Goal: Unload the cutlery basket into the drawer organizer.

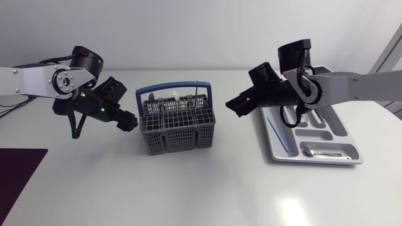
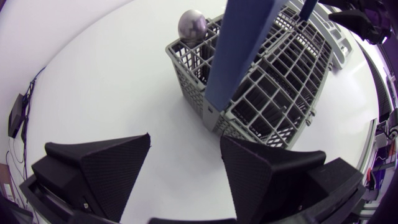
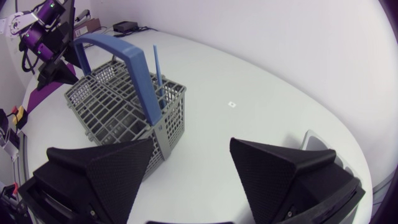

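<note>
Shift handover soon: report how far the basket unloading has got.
Done: a spoon and a blue utensil lie in the drawer organizer. In hand: nothing; left gripper and right gripper hover open, empty. Left: the cutlery basket holds a blue stick and a round metal piece at least.

bright even overhead light, soft shadows, glare patch on table (image 1: 188, 194), wrist views fisheye-warped

Not much else going on tbh, just a plain white bench (image 1: 188, 194) with a dark purple mat (image 1: 19, 171) lying flat at the bench's near left corner.
</note>
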